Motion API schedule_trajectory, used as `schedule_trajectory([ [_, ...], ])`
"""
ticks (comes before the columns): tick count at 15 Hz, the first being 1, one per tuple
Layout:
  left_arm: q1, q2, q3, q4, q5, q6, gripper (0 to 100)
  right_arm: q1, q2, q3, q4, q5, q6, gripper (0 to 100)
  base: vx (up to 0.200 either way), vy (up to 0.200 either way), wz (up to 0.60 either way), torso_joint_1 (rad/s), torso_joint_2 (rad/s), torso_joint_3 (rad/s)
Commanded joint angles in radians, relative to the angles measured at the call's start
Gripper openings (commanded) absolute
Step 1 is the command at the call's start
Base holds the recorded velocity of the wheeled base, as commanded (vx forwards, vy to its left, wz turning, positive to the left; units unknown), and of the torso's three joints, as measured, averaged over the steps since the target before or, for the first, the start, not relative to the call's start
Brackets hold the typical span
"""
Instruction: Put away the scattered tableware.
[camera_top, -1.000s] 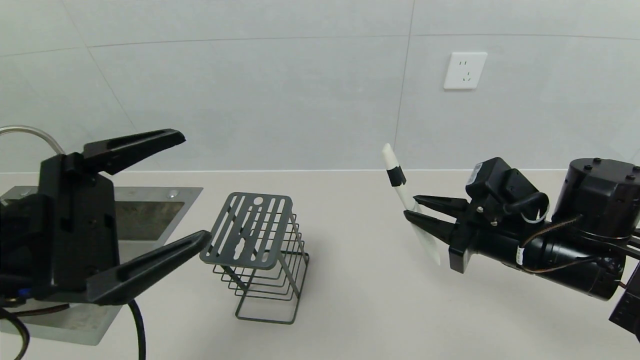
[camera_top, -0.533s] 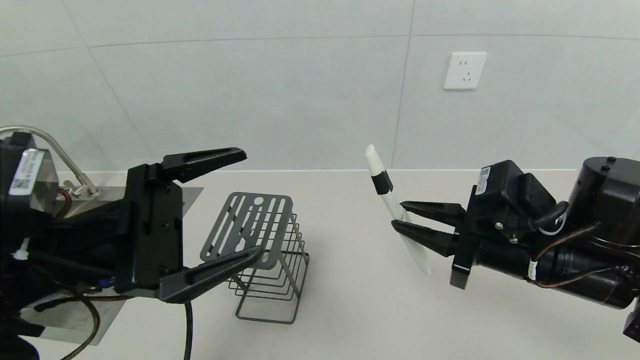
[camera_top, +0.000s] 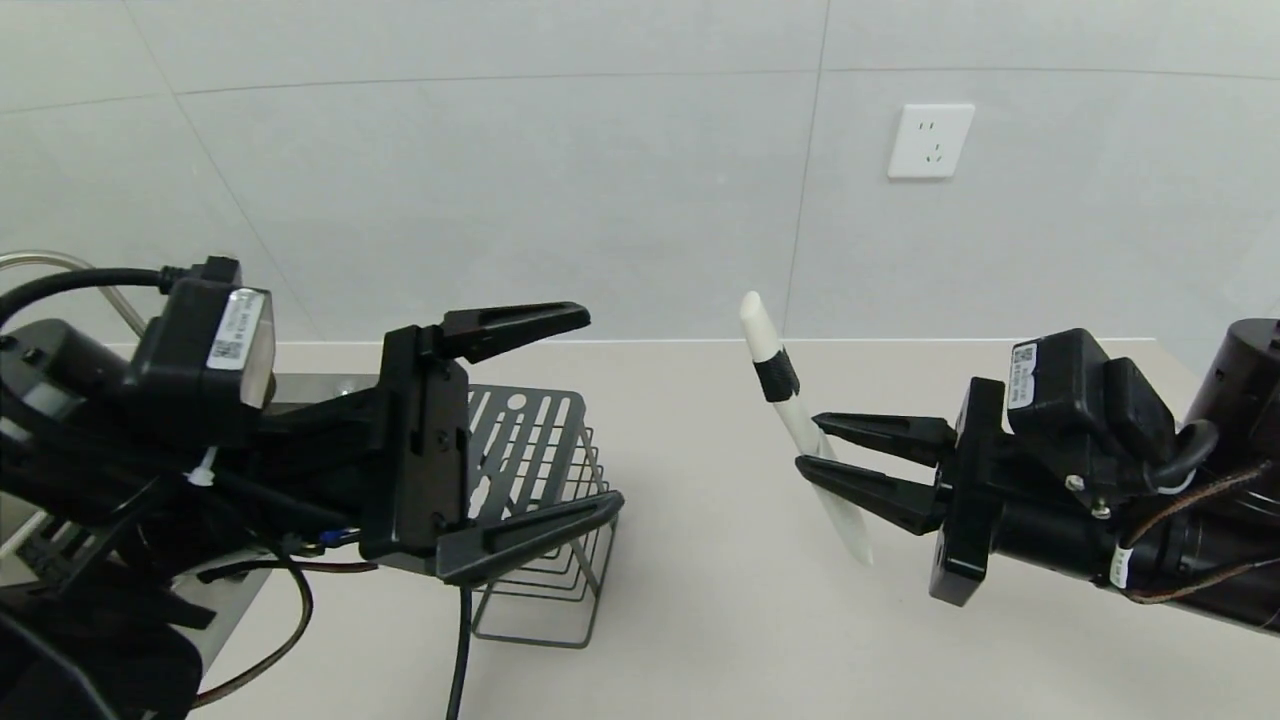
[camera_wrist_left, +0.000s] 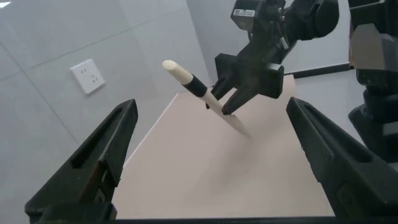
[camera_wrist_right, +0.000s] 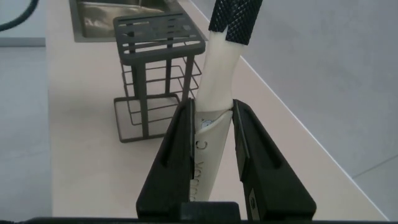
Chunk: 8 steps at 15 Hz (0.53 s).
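Note:
A white knife (camera_top: 764, 343) with a black band on its handle stands tilted above the counter, handle up, with my right gripper (camera_top: 811, 443) shut on its blade. The right wrist view shows the knife (camera_wrist_right: 217, 93) pinched between the fingers (camera_wrist_right: 184, 134). A dark wire cutlery rack (camera_top: 530, 430) with a slotted top stands on the counter left of the knife. My left gripper (camera_top: 601, 408) is wide open with nothing in it, in front of the rack and partly hiding it. In the left wrist view the knife (camera_wrist_left: 186, 76) and right gripper (camera_wrist_left: 219, 104) lie ahead.
A steel sink (camera_wrist_right: 118, 15) is set into the beige counter (camera_top: 720, 610) left of the rack, with a faucet (camera_top: 40, 262) at the far left. A wall socket (camera_top: 930, 140) sits on the tiled wall. Open counter lies between rack and knife.
My left arm has swung right, its open gripper now in front of the rack. The right gripper, still holding the knife, has shifted slightly upward.

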Motion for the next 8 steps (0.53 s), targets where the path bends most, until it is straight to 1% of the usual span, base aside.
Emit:
schedule_trajectory([
  [1, -0.03, 0.056, -0.033, 0.0, 0.0, -0.004, 100, 0.018, -0.017, 0.0, -0.003, 0.004, -0.001, 0, 0.0, 0.0, 0.0, 0.0, 0.0, 0.0],
  [2, -0.042, 0.068, -0.045, 0.0, 0.0, -0.009, 100, 0.021, -0.021, 0.003, -0.005, 0.013, -0.001, 0, 0.0, 0.0, 0.0, 0.0, 0.0, 0.0],
  [5, -0.093, 0.115, -0.059, -0.006, -0.002, -0.088, 100, 0.032, -0.024, 0.005, -0.005, 0.022, -0.002, 0, 0.0, 0.0, 0.0, 0.0, 0.0, 0.0],
  [6, -0.107, 0.128, -0.076, -0.006, -0.002, -0.096, 100, 0.034, -0.024, 0.006, -0.005, 0.022, -0.002, 0, 0.0, 0.0, 0.0, 0.0, 0.0, 0.0],
  [8, -0.122, 0.163, -0.125, -0.006, -0.002, -0.096, 100, 0.038, -0.024, 0.005, -0.005, 0.022, -0.002, 0, 0.0, 0.0, 0.0, 0.0, 0.0, 0.0],
])
